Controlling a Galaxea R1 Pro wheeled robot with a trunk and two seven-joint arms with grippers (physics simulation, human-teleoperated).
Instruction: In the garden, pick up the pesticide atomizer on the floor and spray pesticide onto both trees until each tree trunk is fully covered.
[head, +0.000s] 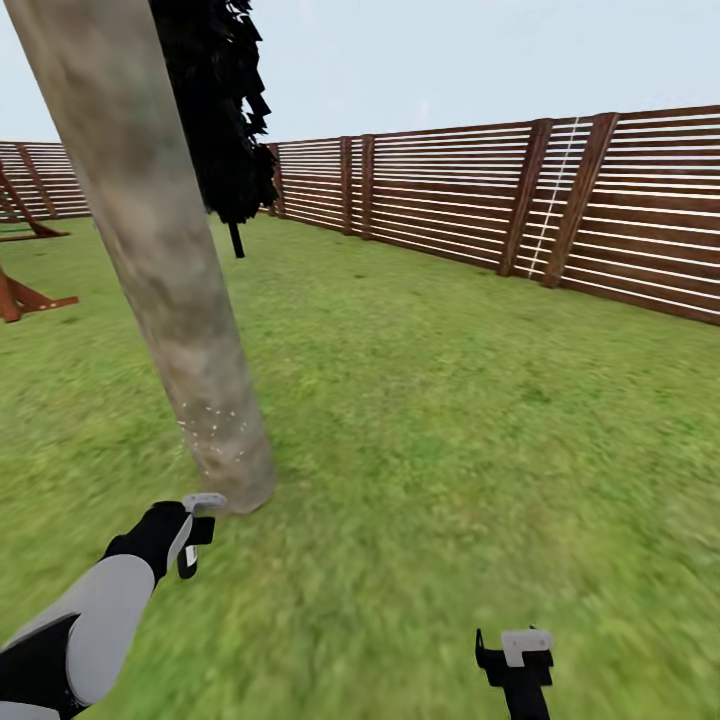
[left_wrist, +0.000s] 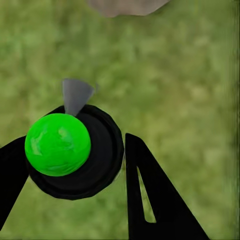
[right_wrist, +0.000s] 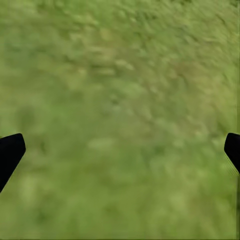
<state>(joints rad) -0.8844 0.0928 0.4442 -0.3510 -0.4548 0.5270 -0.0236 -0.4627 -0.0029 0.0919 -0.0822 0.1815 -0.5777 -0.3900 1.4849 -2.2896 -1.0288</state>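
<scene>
Head view: the left gripper (head: 192, 535) hangs beside the base of a thick mottled tree trunk (head: 150, 240), where white pesticide specks (head: 212, 428) dot the bark. In the left wrist view its fingers clamp the green-topped pesticide atomizer (left_wrist: 70, 150) over grass (left_wrist: 190, 75). The right gripper (head: 515, 660) hangs spread wide, holding nothing, above the lawn, fence (head: 480, 195) behind.

Left arm (head: 95, 615): we note a light grey forearm shell, black at elbow and wrist.
Left gripper (head: 196, 530): black body, pale grey plate on top.
Right gripper (head: 522, 660): black, same pale grey plate.
Fingers (left_wrist: 155, 200): black, tapered, one slotted.
</scene>
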